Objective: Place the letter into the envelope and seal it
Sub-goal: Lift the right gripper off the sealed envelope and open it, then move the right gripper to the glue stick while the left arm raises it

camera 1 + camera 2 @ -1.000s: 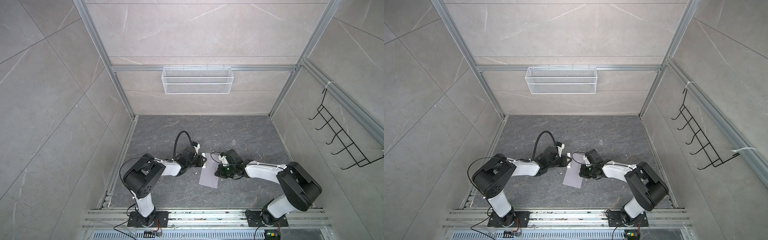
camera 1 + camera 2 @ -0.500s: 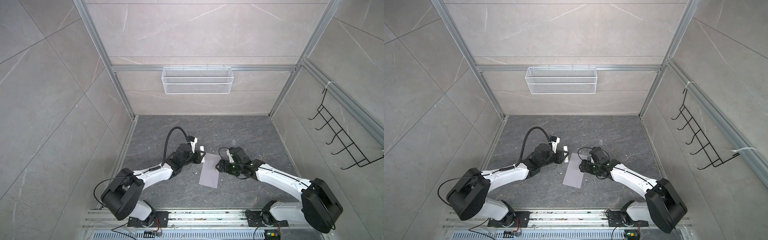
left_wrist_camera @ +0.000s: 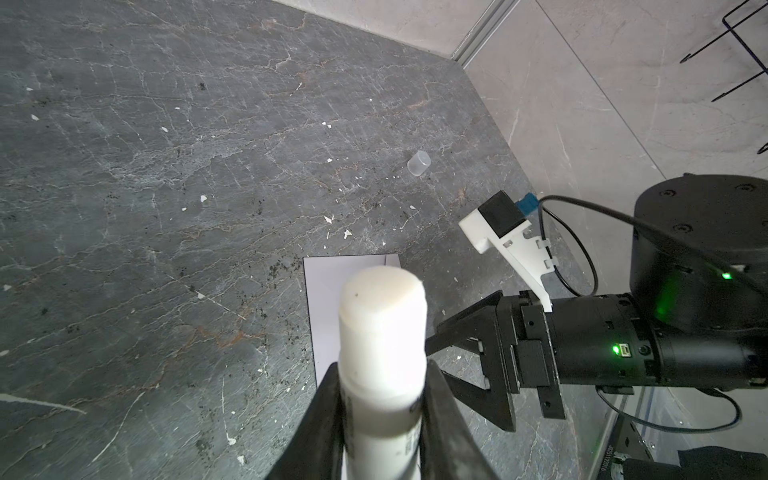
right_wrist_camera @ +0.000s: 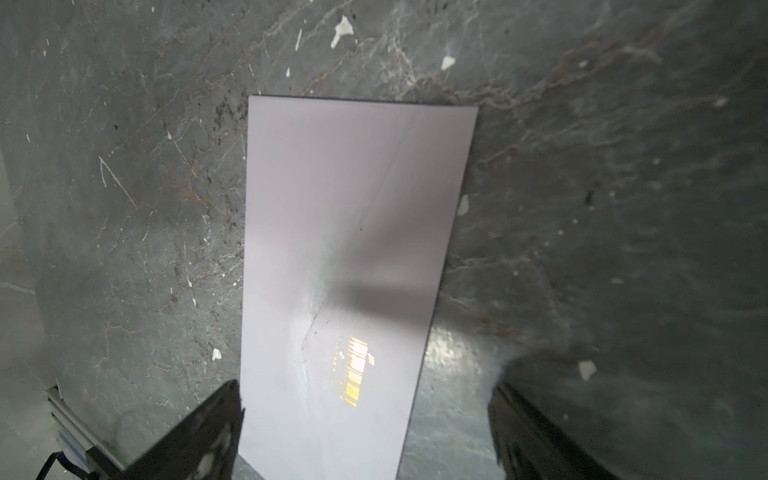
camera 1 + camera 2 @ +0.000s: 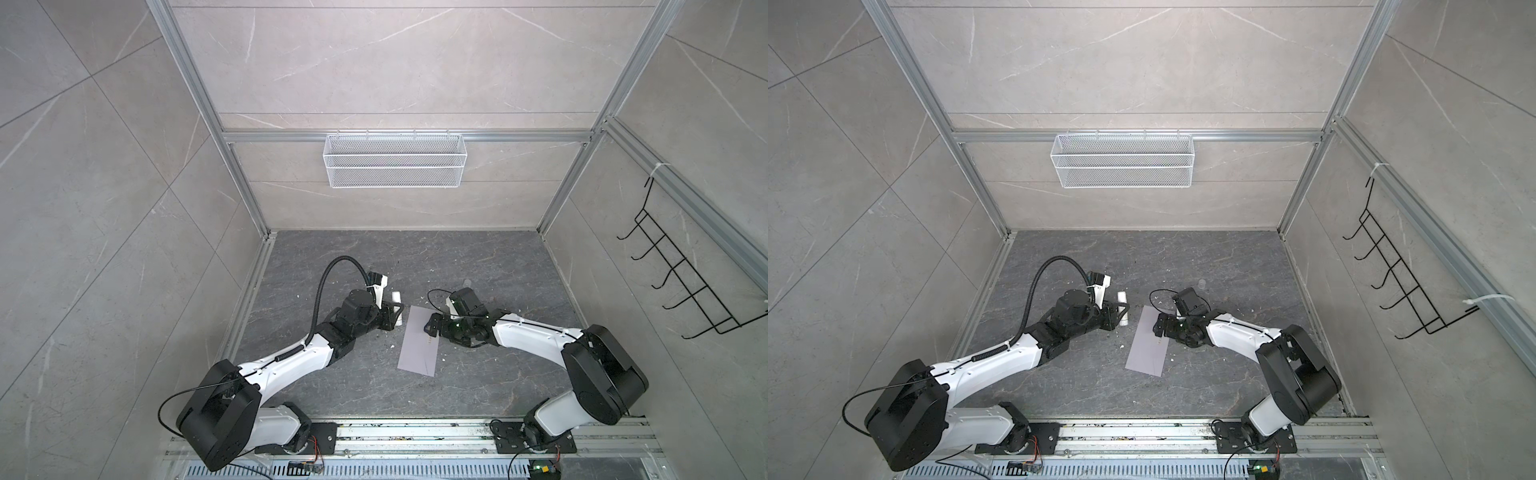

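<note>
Slippage is risked: the envelope (image 5: 417, 349) (image 5: 1146, 351), flat at lower centre of both top views, seems unpinned under the wide-open right gripper (image 5: 430, 334) and could be dragged by the glue stick (image 3: 382, 332) clamped in the left gripper (image 3: 380, 424). No letter is seen.

Lab robot cell: aluminium frame (image 5: 274, 136), stone-look panels (image 5: 395, 62), wire basket (image 5: 394, 160).

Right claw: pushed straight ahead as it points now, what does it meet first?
Probably the envelope, lying just under the right claw; if it clears that, the glue stick in the left claw.
</note>
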You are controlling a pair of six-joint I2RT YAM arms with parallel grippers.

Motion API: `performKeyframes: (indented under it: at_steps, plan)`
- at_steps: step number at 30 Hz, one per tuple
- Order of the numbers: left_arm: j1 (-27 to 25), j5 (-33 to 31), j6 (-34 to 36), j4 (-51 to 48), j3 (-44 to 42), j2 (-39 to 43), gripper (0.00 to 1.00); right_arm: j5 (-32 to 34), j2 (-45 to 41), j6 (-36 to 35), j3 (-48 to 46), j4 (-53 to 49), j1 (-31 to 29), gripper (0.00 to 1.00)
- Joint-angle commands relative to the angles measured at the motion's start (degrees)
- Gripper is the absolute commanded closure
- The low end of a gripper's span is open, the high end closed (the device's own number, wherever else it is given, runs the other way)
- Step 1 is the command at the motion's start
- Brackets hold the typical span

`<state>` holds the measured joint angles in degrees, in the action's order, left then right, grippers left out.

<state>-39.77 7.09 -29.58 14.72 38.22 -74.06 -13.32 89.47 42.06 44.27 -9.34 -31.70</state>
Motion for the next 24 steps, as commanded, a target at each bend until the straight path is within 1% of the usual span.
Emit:
performKeyframes:
  at_steps: [1, 24]
  plan:
    - [-0.1, -1.1, 1.5, 0.4, -0.3, 1.4, 1.0, -1.6, 1.9, 0.4, 1.7, 1.8, 0.5, 0.07]
    - [0.0, -2.1, 1.5, 0.1, -1.0, 2.2, 1.0, -6.8, 10.4, 0.0, 7.3, 5.1, 1.1, 0.07]
